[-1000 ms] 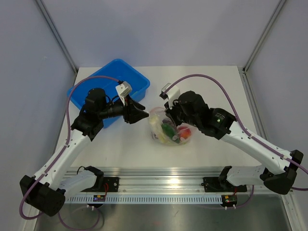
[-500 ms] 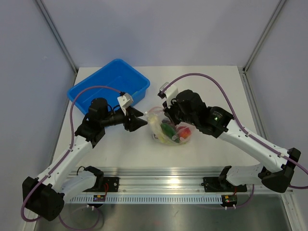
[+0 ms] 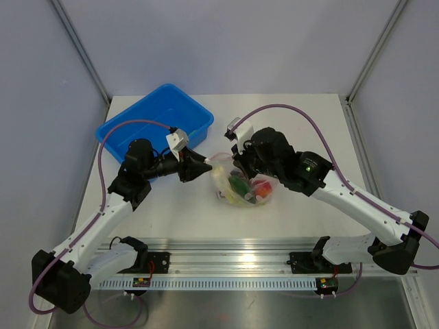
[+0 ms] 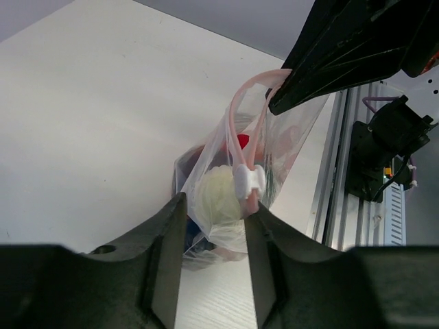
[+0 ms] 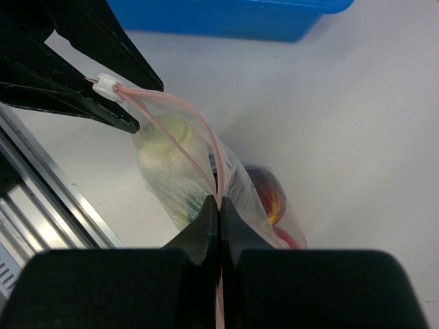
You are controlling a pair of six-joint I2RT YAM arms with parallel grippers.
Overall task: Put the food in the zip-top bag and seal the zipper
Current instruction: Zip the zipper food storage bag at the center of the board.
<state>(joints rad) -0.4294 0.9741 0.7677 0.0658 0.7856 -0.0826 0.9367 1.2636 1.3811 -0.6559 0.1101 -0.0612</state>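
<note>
The clear zip-top bag [image 3: 241, 186] stands mid-table with the food inside: a pale yellow-green piece [image 4: 216, 195], a green piece [image 3: 240, 185] and red fruit [image 5: 269, 195]. My right gripper [image 5: 218, 205] is shut on the pink zipper [image 5: 195, 113], holding the bag's mouth up; in the left wrist view it [image 4: 276, 106] comes in from the top right. The zipper's white slider [image 4: 248, 179] sits at the strip's left end. My left gripper [image 4: 216, 205] reaches that end with its jaws apart, the slider [image 5: 106, 86] at its fingertips and not pinched.
A blue bin [image 3: 161, 116] stands at the back left, just behind the left arm. The metal rail [image 3: 233, 264] runs along the near table edge. Grey walls close in both sides.
My left gripper has barely moved, still beside the bag's slider end. The right gripper has kept its pinch on the zipper.
</note>
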